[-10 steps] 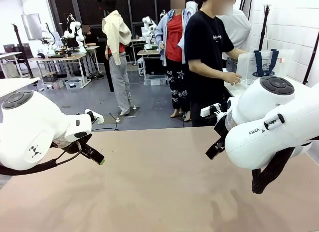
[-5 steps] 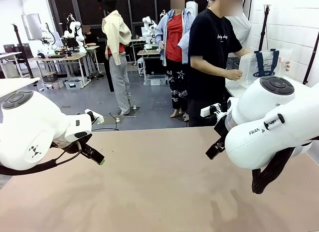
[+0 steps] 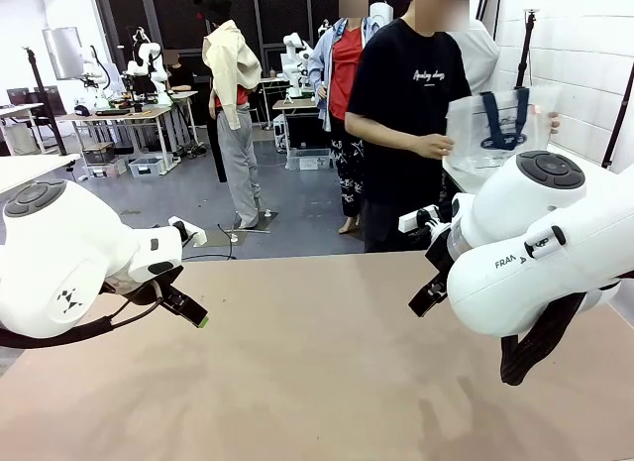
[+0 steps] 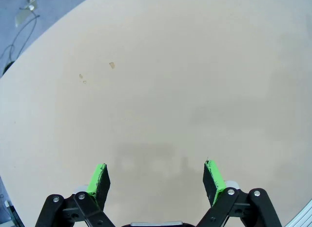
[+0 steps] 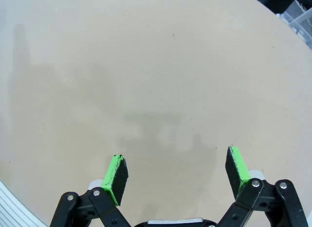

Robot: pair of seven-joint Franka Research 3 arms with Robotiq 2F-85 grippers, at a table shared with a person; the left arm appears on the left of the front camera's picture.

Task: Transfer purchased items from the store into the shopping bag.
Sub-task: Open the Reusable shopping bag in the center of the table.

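Left gripper [image 4: 155,164] and right gripper [image 5: 175,154] hang spread, empty — transfer not begun; far right, the person [image 3: 406,94] holds the shopping bag [image 3: 492,132], so you wait for it.

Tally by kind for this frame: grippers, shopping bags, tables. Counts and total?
Grippers: 2, left gripper and right gripper, both open above the table
Shopping bags: 1, the shopping bag, held up in the person's hand beyond the far edge
Tables: 1, the table
Total: 4
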